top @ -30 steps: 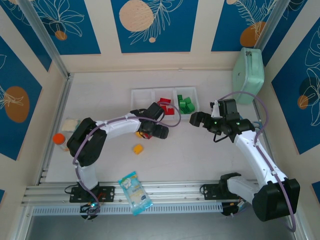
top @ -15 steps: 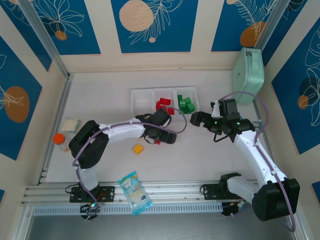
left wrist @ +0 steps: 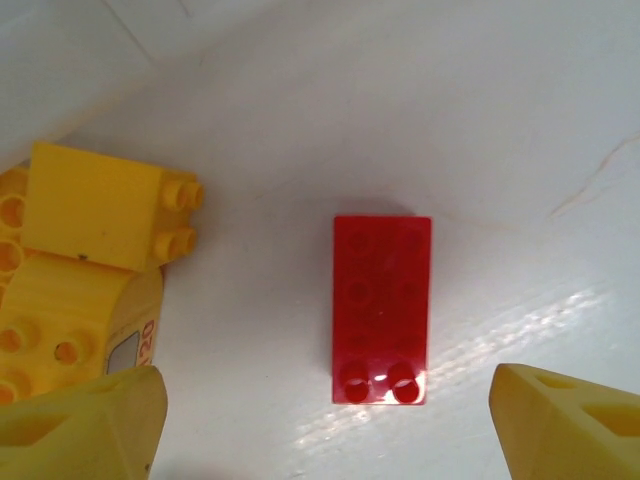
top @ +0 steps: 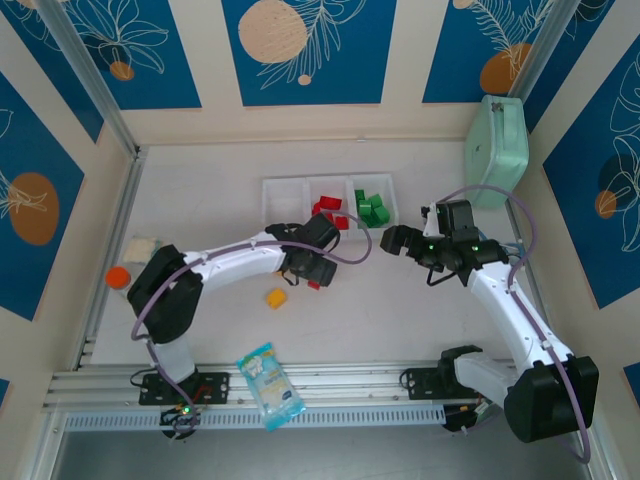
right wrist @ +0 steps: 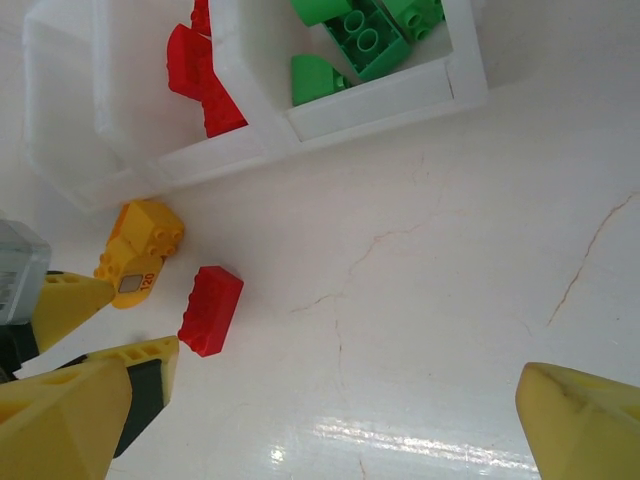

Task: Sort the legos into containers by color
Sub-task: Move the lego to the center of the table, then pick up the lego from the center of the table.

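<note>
My left claw (left wrist: 325, 425) is wide open and holds nothing. It hangs over a red brick (left wrist: 380, 310) that lies flat on the white table (left wrist: 500, 120), just in front of the tray (top: 283, 185). One finger is on each side of the brick, and neither one touches it. The long sides of the brick face my fingers, so I think a squeeze there will grip it well. The brick sits a bit nearer to one finger than the other, so I should slide over a little first to put it in the middle. Then I should go straight down until my tips are low beside it, and close slowly. Two yellow bricks (left wrist: 90, 270) lie close by my other finger. I must keep clear of them, or I may push them or pinch one by mistake. The brick looks smooth and shiny, so a slanted grip might make it pop out. Once I have it, I think it goes in the middle box (top: 317, 183), where the other red bricks (top: 328, 212) lie, next to the green ones (top: 372, 208). My right claw (top: 400, 240) is wide open too, holds nothing, and waits near the tray's green end.
</note>
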Motion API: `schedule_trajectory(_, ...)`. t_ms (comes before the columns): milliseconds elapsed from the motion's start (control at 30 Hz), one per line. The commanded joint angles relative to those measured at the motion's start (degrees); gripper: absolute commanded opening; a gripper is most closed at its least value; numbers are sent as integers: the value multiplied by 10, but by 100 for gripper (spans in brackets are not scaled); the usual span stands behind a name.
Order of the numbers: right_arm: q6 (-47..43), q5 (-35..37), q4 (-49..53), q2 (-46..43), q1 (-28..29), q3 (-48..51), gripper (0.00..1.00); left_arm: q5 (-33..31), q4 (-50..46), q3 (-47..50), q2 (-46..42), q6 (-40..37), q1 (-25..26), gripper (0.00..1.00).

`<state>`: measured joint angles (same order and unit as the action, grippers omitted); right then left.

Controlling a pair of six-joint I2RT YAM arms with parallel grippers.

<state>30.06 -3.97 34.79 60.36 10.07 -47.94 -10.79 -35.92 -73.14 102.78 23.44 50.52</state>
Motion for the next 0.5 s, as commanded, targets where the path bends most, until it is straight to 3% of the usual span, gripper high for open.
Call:
schedule_trajectory(0,-1,7,-2,-18,-4,8,99,-11,-19,-16,32,-13,1,81)
schedule_trajectory(300,-12,8,9,-29,-19,11,99,16,3,-39,94,-3,-3,74)
schedule_trajectory(467,-12,3,9,-41,-31,21,99,37,3,-59,121,23,-10,60)
